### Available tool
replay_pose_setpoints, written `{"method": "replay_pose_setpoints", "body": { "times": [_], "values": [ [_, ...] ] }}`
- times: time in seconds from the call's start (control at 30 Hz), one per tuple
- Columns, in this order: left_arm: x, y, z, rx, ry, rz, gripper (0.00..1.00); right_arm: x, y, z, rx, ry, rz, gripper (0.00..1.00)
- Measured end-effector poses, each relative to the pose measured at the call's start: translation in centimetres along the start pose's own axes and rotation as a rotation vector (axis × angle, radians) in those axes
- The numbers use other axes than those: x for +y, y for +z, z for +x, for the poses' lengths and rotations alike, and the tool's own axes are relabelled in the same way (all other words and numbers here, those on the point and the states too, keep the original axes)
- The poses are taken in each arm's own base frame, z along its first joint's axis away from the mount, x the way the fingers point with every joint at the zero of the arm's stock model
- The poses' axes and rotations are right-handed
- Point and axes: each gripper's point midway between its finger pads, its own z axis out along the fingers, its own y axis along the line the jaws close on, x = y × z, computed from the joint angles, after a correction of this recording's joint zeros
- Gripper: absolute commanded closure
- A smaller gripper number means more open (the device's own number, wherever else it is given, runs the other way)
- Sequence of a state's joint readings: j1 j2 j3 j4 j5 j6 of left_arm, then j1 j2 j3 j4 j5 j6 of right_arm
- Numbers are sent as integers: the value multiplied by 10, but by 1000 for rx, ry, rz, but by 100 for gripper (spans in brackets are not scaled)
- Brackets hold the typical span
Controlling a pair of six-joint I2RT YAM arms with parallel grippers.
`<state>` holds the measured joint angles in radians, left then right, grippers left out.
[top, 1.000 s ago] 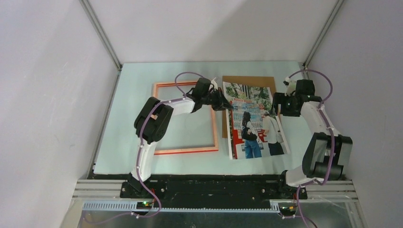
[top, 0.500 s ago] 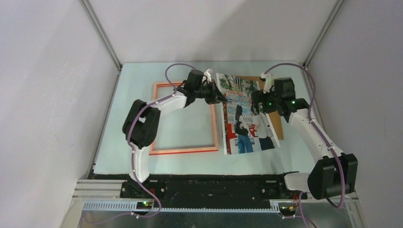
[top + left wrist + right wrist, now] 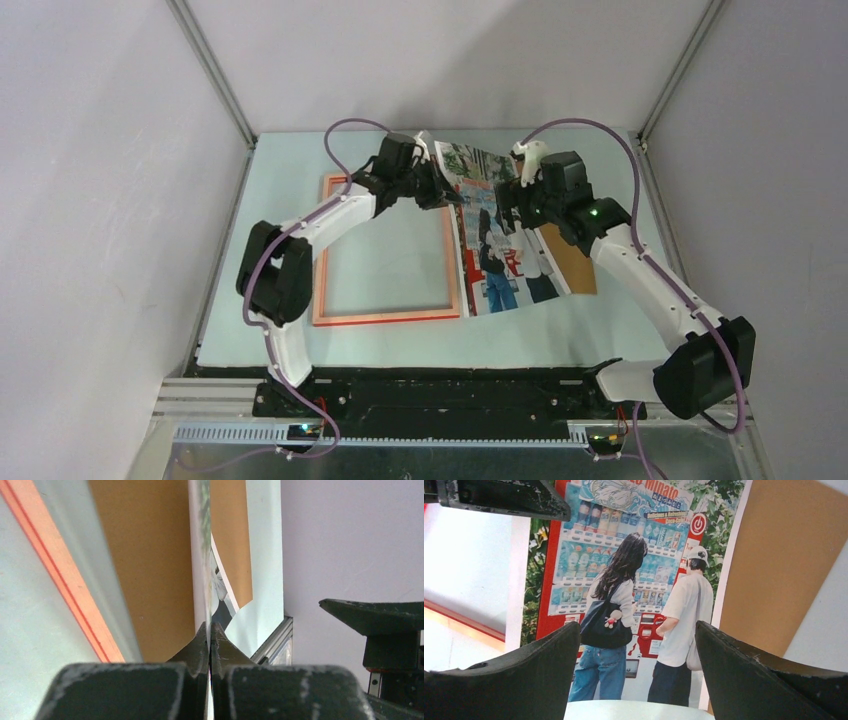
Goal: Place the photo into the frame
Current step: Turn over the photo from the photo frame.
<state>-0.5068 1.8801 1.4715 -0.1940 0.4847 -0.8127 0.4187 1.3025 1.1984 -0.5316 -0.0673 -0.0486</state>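
The left gripper [image 3: 210,630] pinches the photo's [image 3: 497,255] left edge, tilting it up just right of the frame [image 3: 385,317]; the right gripper [image 3: 637,630] hangs open over it. Held by one thin pinch, the photo could buckle or slip free.

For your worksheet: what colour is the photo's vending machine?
Red; the photo shows it best in the right wrist view.

The photo [image 3: 634,570] reads "Minato", seemingly, near its top edge.
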Motion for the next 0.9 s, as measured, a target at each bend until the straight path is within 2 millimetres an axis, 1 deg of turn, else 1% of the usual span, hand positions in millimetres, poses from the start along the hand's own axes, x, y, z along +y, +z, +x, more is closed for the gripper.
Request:
{"method": "replay_pose_setpoints", "body": {
  "times": [0.2,0.3,0.4,0.47,0.63,0.83,0.9],
  "values": [
    [-1,-22,-23,-79,-12,-73,100,20,1,-23,-51,-14,-25,13],
    [1,-32,-35,-123,-20,-114,100,33,1,-38,-78,-24,-43,14],
    [7,-36,-41,-146,-31,-152,100,47,3,-50,-96,-27,-63,14],
    [12,-37,-41,-150,-45,-179,100,55,4,-53,-98,-34,-69,14],
    [20,-39,-38,-154,-86,-220,100,73,12,-45,-72,-45,-87,15],
    [23,-39,-38,-163,-134,-240,100,98,30,-28,-15,-81,-105,16],
    [23,-39,-38,-165,-151,-242,100,109,35,-21,3,-104,-111,16]
  ]
}}
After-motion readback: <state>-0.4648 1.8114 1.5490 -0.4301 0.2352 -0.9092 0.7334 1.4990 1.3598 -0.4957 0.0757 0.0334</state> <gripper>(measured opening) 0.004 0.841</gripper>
